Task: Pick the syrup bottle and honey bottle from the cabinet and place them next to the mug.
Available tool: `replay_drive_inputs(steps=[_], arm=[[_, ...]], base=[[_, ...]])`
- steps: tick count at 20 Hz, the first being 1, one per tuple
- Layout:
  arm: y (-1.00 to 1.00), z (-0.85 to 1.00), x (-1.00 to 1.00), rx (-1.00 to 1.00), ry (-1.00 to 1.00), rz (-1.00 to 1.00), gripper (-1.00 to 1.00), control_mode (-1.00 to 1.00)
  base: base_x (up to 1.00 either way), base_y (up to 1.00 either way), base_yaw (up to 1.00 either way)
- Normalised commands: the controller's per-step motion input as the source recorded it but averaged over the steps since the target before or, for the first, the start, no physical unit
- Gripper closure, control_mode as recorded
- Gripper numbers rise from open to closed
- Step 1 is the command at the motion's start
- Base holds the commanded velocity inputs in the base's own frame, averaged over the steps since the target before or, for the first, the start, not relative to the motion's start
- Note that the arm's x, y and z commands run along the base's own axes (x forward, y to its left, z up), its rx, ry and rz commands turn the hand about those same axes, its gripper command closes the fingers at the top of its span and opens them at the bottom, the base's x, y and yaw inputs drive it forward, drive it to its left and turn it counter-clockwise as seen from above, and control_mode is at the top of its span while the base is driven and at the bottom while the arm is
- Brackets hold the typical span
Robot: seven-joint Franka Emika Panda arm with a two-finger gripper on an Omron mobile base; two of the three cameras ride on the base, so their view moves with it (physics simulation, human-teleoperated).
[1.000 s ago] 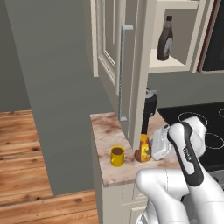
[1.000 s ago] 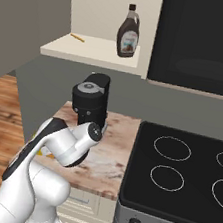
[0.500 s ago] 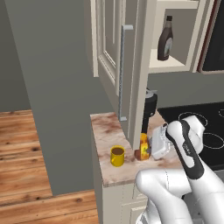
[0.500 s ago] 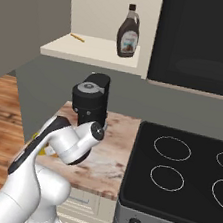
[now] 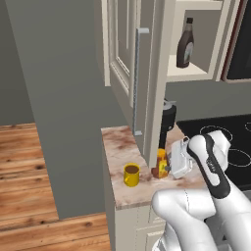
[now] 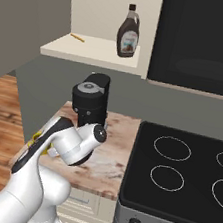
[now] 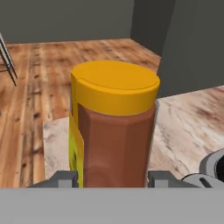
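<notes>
**A:** Gripper (image 5: 169, 168) is clamped on the honey bottle (image 5: 161, 163), a finger either side of the body below the yellow cap. Bottle is upright, at or just above the counter (image 5: 117, 147), just beside the mug (image 5: 131, 174).

**B:** Seated on the counter?

**A:** Can't tell, the base is hidden in the hand view. Risk: if it's released while not fully down, it drops and could tip toward the mug.

**B:** Syrup bottle?

**A:** Syrup bottle (image 6: 129, 32) sits on the cabinet (image 5: 128, 59) shelf, well above the counter, untouched.

**B:** Other hazards?

**A:** Open cabinet door (image 5: 133, 73) hangs right over the drop spot, and the black appliance (image 6: 91, 101) stands close behind. Pulling out straight up risks clipping the door; a wide swing could hit the appliance.
</notes>
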Motion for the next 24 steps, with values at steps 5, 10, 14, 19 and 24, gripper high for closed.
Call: replay_drive_inputs(steps=[5,10,14,19,24], arm=[[0.12,-0.41,0.0,0.0,-0.03,0.0,1.0,-1.0],[0.06,-0.59,0.0,0.01,0.0,0.0,1.0,-1.0],[0.11,-0.41,0.0,0.01,-0.03,0.0,1.0,-1.0],[0.13,-0.36,0.0,0.0,-0.12,0.0,1.0,-1.0],[0.11,-0.38,0.0,0.0,-0.14,0.0,1.0,-1.0]], base=[[0.0,0.0,0.0],[0.0,0.0,0.0],[0.0,0.0,0.0],[0.0,0.0,0.0],[0.0,0.0,0.0]])
